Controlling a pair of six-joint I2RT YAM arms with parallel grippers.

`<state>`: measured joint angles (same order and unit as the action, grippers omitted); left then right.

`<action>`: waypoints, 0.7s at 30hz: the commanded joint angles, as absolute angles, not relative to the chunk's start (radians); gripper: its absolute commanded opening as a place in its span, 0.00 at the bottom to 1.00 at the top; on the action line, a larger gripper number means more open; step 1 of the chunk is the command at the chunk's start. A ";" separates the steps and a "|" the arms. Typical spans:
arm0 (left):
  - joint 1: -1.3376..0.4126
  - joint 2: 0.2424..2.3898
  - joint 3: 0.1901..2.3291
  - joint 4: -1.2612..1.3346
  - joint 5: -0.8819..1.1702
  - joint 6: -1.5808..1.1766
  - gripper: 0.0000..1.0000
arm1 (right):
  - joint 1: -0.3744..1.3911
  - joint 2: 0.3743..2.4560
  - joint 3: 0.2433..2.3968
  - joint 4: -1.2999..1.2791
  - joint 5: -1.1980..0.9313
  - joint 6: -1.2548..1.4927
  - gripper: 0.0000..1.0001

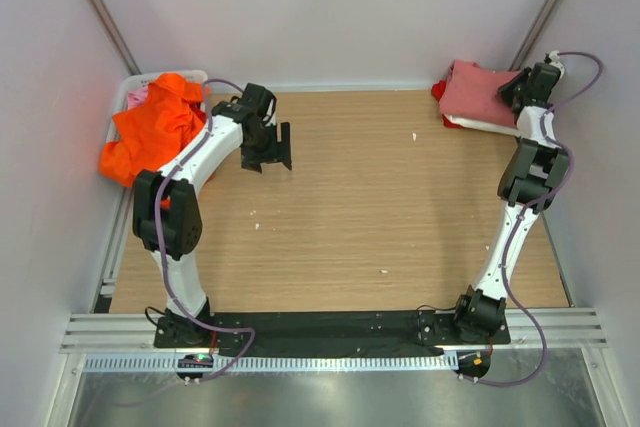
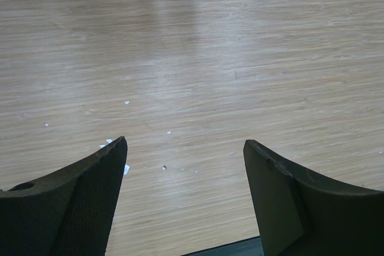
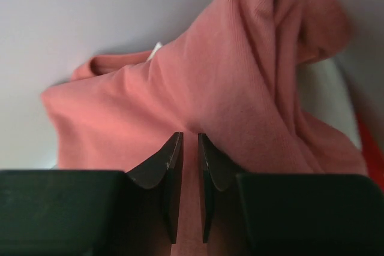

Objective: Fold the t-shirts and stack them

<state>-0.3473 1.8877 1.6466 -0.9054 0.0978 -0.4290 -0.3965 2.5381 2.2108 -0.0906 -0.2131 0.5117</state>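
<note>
A bright orange t-shirt point(image 1: 155, 127) lies crumpled in and over a white basket point(image 1: 128, 89) at the far left, with a bit of lighter pink cloth point(image 1: 137, 97) beside it. My left gripper point(image 1: 268, 149) is open and empty over bare wood, seen also in the left wrist view point(image 2: 185, 145). A dusty salmon-pink t-shirt point(image 1: 475, 92) lies on a stack at the far right, over white point(image 1: 480, 125) and red point(image 1: 439, 90) cloth. My right gripper point(image 1: 515, 87) is at that stack, its jaws nearly shut against the salmon-pink t-shirt point(image 3: 240, 76).
The wooden table point(image 1: 380, 197) has small white specks point(image 2: 127, 102) on it. White walls close in the back and both sides. The basket sits at the table's far left corner, the stack at the far right corner against the wall.
</note>
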 commanded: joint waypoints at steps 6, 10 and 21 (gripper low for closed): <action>-0.347 1.844 1.641 -0.885 0.097 -0.411 0.79 | -0.483 2.436 2.082 0.226 0.013 0.412 0.25; -0.347 1.847 1.638 -0.885 0.094 -0.411 0.80 | -0.540 2.413 1.950 0.455 -0.170 0.602 0.33; -0.347 1.829 1.640 -0.884 0.086 -0.413 0.80 | -0.480 2.065 1.712 0.468 0.252 0.505 0.83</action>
